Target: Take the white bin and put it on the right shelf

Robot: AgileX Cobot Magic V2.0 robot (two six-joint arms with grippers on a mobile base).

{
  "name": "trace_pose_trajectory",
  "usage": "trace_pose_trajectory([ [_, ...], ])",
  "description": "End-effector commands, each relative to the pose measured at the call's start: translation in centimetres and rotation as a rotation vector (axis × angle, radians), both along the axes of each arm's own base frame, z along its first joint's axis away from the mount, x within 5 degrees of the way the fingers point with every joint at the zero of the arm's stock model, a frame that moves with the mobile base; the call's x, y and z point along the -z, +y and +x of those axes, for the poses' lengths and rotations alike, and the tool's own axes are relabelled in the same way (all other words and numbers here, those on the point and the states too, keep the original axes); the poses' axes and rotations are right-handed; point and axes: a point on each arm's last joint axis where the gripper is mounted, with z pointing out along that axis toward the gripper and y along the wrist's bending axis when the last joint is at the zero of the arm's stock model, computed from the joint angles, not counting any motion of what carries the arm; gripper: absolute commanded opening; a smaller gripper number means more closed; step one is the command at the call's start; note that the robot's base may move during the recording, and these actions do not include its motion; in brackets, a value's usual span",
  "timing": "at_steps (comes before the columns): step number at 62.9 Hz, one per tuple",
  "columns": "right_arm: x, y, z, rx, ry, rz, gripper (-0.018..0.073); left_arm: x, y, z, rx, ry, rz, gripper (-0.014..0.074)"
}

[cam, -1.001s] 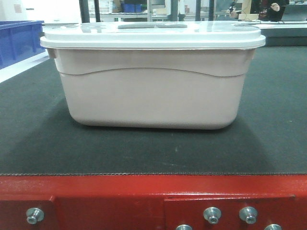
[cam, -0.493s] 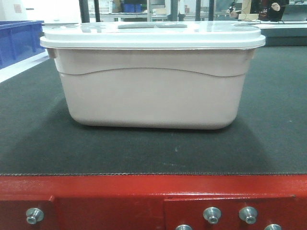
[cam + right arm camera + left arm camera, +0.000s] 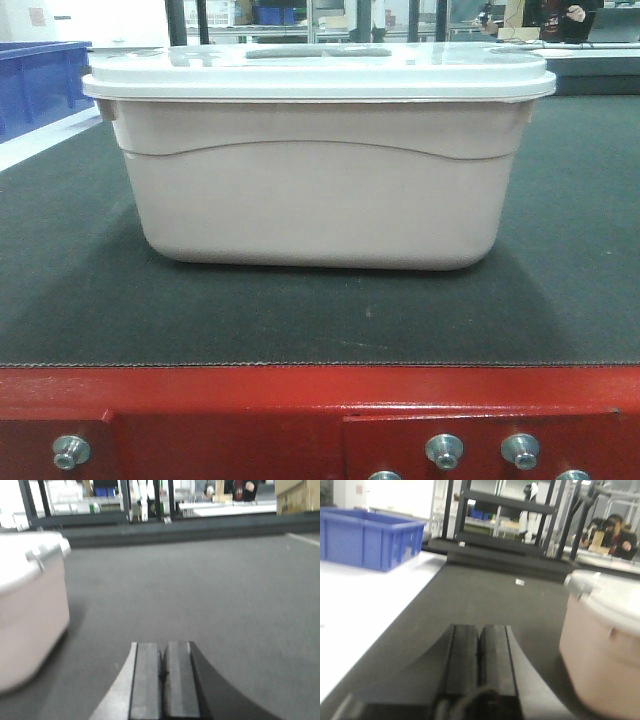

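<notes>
The white bin (image 3: 315, 190), pale pinkish with a flat white lid, stands in the middle of a dark mat on a red-framed table (image 3: 320, 400). It also shows at the right edge of the left wrist view (image 3: 605, 645) and the left edge of the right wrist view (image 3: 27, 610). My left gripper (image 3: 479, 630) is shut and empty, above the mat to the left of the bin. My right gripper (image 3: 164, 647) is shut and empty, above the mat to the right of the bin. Neither gripper touches the bin. The right shelf with a steel front rail is out of view.
A blue bin (image 3: 367, 537) stands on a white surface at the far left, also seen in the front view (image 3: 40, 85). Dark racks (image 3: 505, 515) and benches with people stand beyond the mat. Bolts (image 3: 445, 450) line the red frame's front.
The view has shifted very slightly; the bin looks a touch larger and the red frame sits a little lower in the picture. Nothing was grasped.
</notes>
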Motion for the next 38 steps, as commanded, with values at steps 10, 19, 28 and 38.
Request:
trace_pose_trajectory([
  [10,-8.6,0.0,-1.1,0.002,-0.259,0.008,0.0081,-9.8,-0.3,0.0,0.039,-0.042,0.015,-0.0111],
  [19,-11.0,-0.2,0.5,-0.004,-0.258,0.087,0.0277,-14.1,-0.5,1.8,0.052,-0.012,0.007,-0.0006],
  [28,-11.5,-0.4,3.1,0.003,-0.165,0.104,0.0557,-15.5,-0.9,4.3,0.082,0.039,-0.01,0.0253],
  [38,-11.9,-0.6,6.0,0.006,-0.066,0.124,0.0633,-15.5,-2.0,7.6,0.172,0.161,-0.129,0.0398],
])
